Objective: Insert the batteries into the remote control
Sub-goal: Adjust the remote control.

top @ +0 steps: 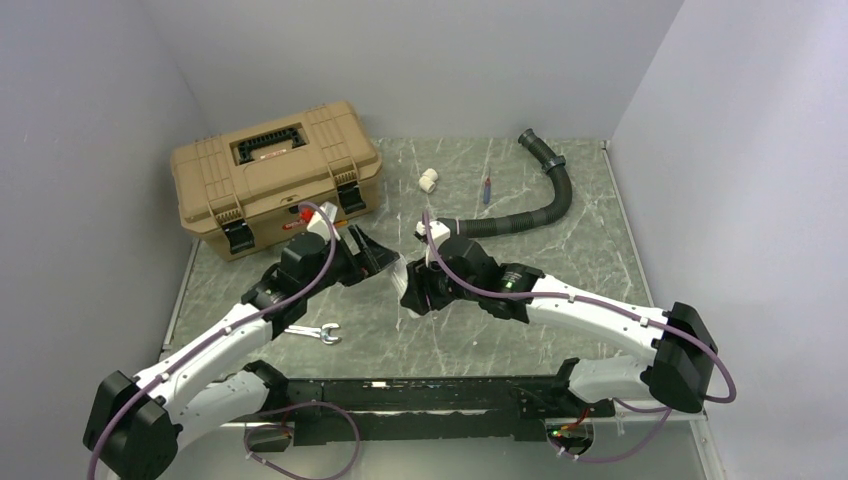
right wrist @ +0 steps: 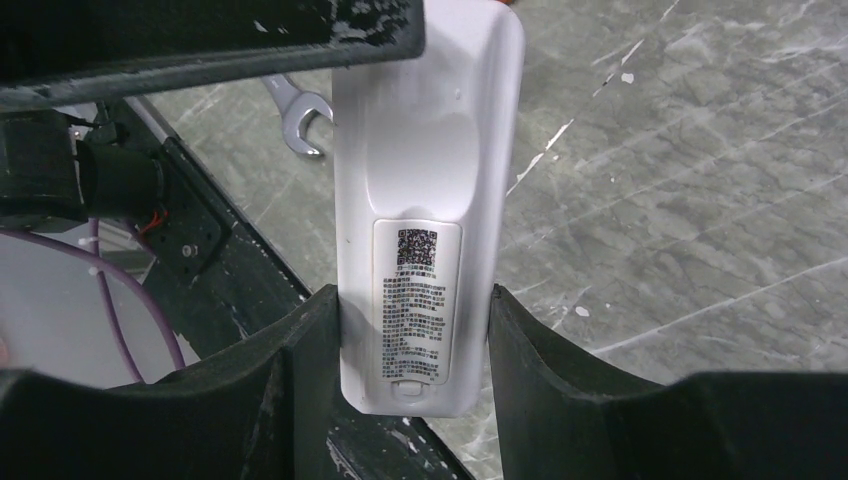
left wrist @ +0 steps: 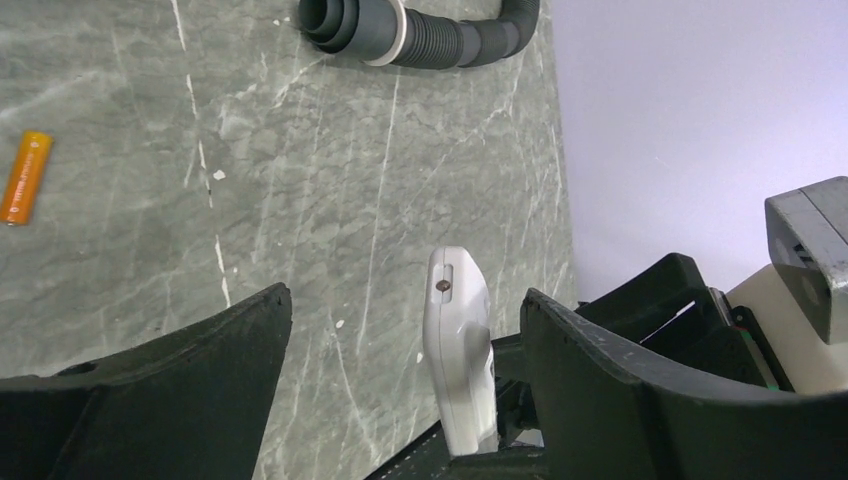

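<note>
White remote (right wrist: 425, 150) clamped by its long edges in right claw (right wrist: 415, 330), labelled back showing, left claw (left wrist: 405, 292) released, jaws wide, orange battery (left wrist: 25, 177) lying flat on table (left wrist: 300, 200).

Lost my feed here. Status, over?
Right gripper shut on remote, back side showing. Left gripper open, empty, near remote. One battery loose on table. Nothing in the way.
</note>
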Tool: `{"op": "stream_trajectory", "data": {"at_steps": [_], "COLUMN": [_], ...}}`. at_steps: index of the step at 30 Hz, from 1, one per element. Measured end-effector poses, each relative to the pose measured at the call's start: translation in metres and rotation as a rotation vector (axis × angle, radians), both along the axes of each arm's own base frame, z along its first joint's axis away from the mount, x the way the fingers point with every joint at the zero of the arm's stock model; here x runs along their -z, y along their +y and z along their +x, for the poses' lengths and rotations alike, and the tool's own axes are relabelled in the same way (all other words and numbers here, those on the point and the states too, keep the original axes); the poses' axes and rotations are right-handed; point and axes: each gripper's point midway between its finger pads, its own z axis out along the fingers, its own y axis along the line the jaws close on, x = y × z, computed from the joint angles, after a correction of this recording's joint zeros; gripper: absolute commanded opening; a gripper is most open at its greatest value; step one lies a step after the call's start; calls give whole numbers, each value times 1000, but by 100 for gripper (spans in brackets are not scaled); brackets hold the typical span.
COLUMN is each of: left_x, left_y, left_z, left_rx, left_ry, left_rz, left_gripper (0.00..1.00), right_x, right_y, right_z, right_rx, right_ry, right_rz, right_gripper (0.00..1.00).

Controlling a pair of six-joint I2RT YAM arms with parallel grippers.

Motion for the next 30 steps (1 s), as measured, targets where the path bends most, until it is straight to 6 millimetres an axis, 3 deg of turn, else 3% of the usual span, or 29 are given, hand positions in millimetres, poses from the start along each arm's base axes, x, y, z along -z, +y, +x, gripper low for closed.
{"op": "stream_trajectory", "data": {"at_steps": [18,26,28,30], "left_x": [-8,-15,-19,-22], "left_y": [-20,-27,-29,-30], "left_z": [0,-2,-2,-2], "left_rx": [24,45,44,45], "left_ry": [8,2,1,-2], "left_rz": [-76,-111,-131,-139], "left_gripper": [54,23,14,2], "right_x": [-21,-21,-21,-21], "right_y": [10,10,10,10], "right_z": [4,4,5,5], "right_rx": [-10,-9,-5,0], "right_ry": [-24,-24,-27,-32], "right_rz": [56,56,54,53], "right_gripper": [6,6,11,33]}}
